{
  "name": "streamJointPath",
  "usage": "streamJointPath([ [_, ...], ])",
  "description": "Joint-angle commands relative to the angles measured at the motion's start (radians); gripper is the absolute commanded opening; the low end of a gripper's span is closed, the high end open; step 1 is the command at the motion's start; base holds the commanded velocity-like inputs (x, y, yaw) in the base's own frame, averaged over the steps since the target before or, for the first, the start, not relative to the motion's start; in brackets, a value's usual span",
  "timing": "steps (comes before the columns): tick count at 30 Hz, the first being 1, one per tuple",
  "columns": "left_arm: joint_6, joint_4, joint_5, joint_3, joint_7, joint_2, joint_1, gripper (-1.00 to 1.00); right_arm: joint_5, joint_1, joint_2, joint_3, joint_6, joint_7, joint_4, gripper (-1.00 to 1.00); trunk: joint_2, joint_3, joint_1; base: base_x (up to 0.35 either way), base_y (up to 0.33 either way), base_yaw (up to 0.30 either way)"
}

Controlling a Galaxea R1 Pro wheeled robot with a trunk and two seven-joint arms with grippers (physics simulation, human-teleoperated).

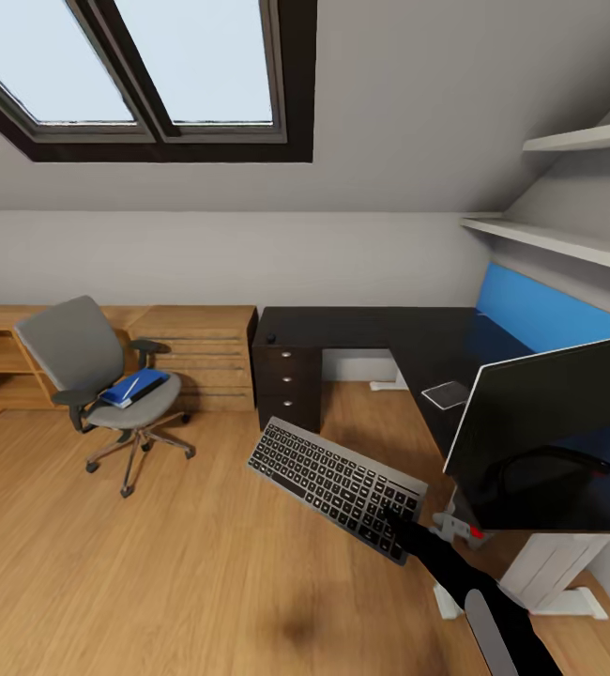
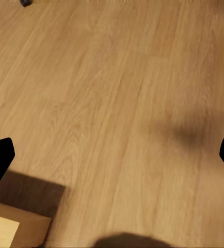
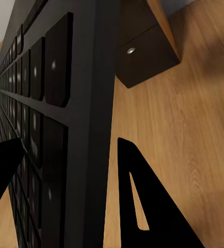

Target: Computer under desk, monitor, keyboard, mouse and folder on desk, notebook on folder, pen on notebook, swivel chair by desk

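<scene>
Right gripper point(image 1: 401, 519) holds keyboard point(image 1: 335, 475) above floor, beside desk point(image 1: 371, 330).

Wide bare floor point(image 1: 155, 563) left of the desk point(image 1: 380, 338), big monitor point(image 1: 549, 422) blocking its near end (foot too), open desktop behind the monitor, small notebook point(image 1: 446, 394) there

— Where is the keyboard point(image 1: 338, 477) sitting?
— I'm seeing it hanging tilted above the wood floor, just off the black worktop point(image 1: 408, 343).
— And the rest?
— The monitor point(image 1: 549, 413) is standing on the worktop; the blue folder point(image 1: 134, 387) is lying on the swivel chair point(image 1: 89, 361).
</scene>
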Motion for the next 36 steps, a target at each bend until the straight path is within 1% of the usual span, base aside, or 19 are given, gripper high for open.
streamJointPath([
  [1, -0.003, -0.001, 0.004, -0.009, 0.008, 0.001, -0.001, 1.0, -0.012, -0.001, 0.001, -0.003, 0.01, 0.006, -0.001, -1.0, -0.002, -0.002, 0.001, 0.278, 0.0, 0.0],
  [9, -0.003, -0.001, 0.004, -0.009, 0.008, 0.001, -0.001, 1.0, -0.012, -0.001, 0.001, -0.003, 0.01, 0.005, -0.001, -1.0, -0.002, -0.002, 0.001, 0.289, 0.0, 0.0],
  [15, -0.003, -0.001, 0.005, -0.009, 0.007, 0.0, -0.001, 1.0, -0.013, -0.001, 0.0, -0.003, 0.01, 0.004, -0.001, -1.0, -0.002, -0.002, 0.001, 0.185, 0.058, 0.0],
  [20, -0.002, -0.001, 0.005, -0.009, 0.002, 0.0, -0.001, 1.0, -0.012, -0.001, 0.001, -0.003, 0.01, 0.005, -0.001, -1.0, -0.002, -0.002, 0.001, 0.057, 0.275, -0.007],
  [24, -0.001, -0.001, 0.004, -0.01, 0.001, 0.0, -0.001, 1.0, -0.012, -0.001, 0.001, -0.003, 0.01, 0.005, -0.001, -1.0, -0.002, -0.002, 0.001, 0.004, 0.045, -0.136],
  [32, -0.001, -0.001, 0.004, -0.01, 0.001, -0.001, -0.001, 1.0, -0.014, -0.001, 0.002, -0.004, 0.01, 0.003, -0.001, -1.0, -0.002, -0.002, 0.001, 0.001, 0.006, -0.235],
  [36, -0.001, -0.001, 0.004, -0.01, 0.001, -0.002, -0.001, 1.0, -0.014, -0.001, 0.003, -0.004, 0.01, 0.003, -0.001, -1.0, -0.002, -0.002, 0.001, 0.0, 0.0, -0.094],
])
